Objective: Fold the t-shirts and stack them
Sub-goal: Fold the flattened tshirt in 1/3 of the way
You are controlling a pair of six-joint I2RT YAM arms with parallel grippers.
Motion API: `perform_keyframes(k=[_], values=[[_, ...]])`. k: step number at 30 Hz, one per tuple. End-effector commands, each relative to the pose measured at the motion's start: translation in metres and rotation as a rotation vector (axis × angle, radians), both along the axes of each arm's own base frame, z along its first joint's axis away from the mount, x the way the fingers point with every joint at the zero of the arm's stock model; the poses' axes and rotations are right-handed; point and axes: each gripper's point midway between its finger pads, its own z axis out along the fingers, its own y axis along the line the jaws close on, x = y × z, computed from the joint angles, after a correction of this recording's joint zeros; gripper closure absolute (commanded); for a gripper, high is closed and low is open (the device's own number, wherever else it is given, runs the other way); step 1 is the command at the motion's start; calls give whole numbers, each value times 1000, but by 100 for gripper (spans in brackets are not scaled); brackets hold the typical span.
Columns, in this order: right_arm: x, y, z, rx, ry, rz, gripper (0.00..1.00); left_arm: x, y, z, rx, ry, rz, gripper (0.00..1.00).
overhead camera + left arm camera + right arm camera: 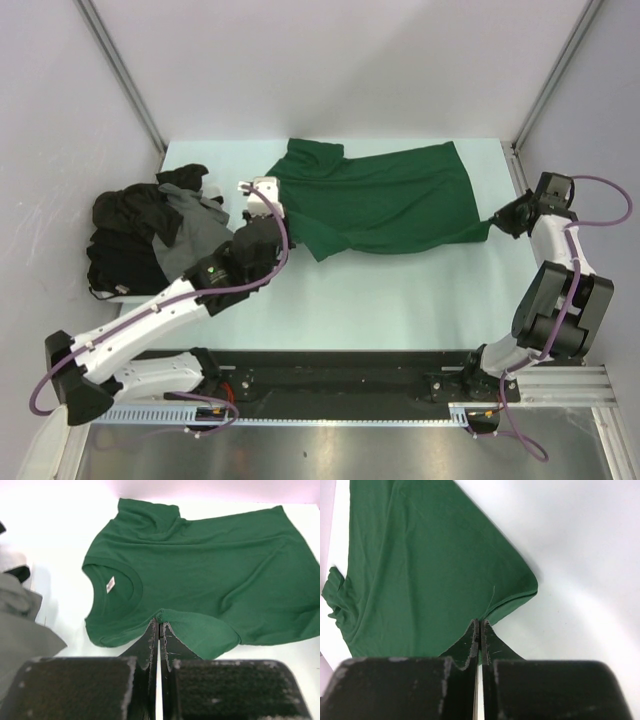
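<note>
The plain dark green cotton t-shirt (390, 195) is laid out on the pale mint surface (400, 300), right ahead of both pincers. The left pincer (159, 627) is clamped tight on a sleeve edge, and the right pincer (479, 626) is nipped onto a hem corner. A crumpled heap of black and grey t-shirts (140, 230) is dumped just left of the left pincer. It's all boxed in by plain pale walls (350, 60) and metal corner posts (120, 70).
</note>
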Motion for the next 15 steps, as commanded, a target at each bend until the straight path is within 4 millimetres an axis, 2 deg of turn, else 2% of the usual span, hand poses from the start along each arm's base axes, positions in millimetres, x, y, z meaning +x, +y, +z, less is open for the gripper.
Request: perform_keyframes(k=[1, 9, 15], values=[[16, -9, 22, -25, -75, -16, 100, 15, -16, 27, 20, -67, -74, 100], [29, -5, 31, -14, -112, -5, 100, 26, -16, 30, 41, -79, -103, 100], [40, -7, 31, -6, -112, -10, 100, 31, -8, 16, 47, -40, -63, 100]])
